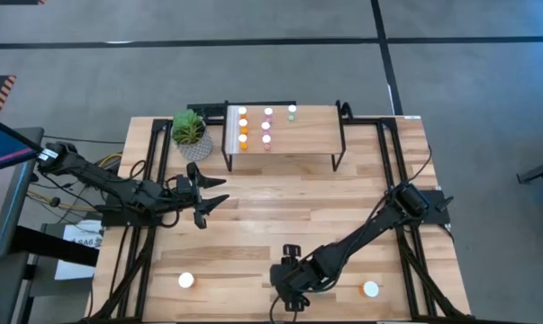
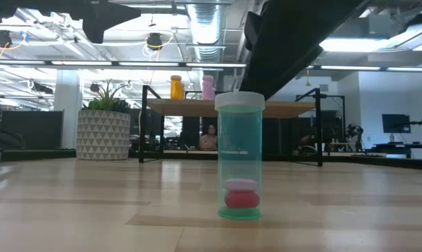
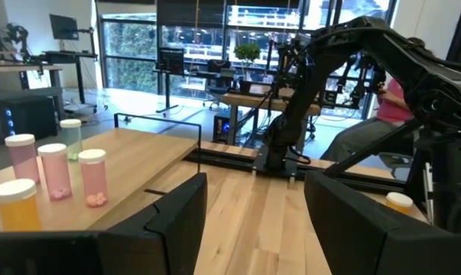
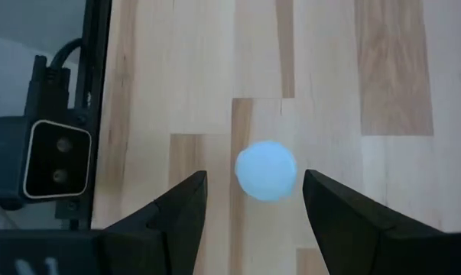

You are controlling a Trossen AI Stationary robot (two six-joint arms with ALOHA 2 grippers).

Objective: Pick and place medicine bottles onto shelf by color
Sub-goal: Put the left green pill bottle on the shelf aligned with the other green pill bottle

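A teal medicine bottle (image 2: 240, 157) with a pale cap (image 4: 266, 170) stands upright on its base near the table's near edge. My right gripper (image 4: 254, 183) hangs open above it, pointing steeply down, its fingers on either side of the cap and apart from it. In the high view the gripper (image 1: 292, 290) hides the bottle. The shelf (image 1: 312, 135) at the far side carries a row of orange bottles (image 1: 243, 128), a row of pink ones (image 1: 267, 126) and one teal bottle (image 1: 292, 112). My left gripper (image 1: 212, 193) waits open at the left, pointing level.
Two orange bottles stand on the table near its front edge, one at the left (image 1: 186, 280) and one at the right (image 1: 371, 289). A potted plant (image 1: 190, 133) sits left of the shelf. A small camera block (image 4: 54, 156) is fixed at the near edge beside my right gripper.
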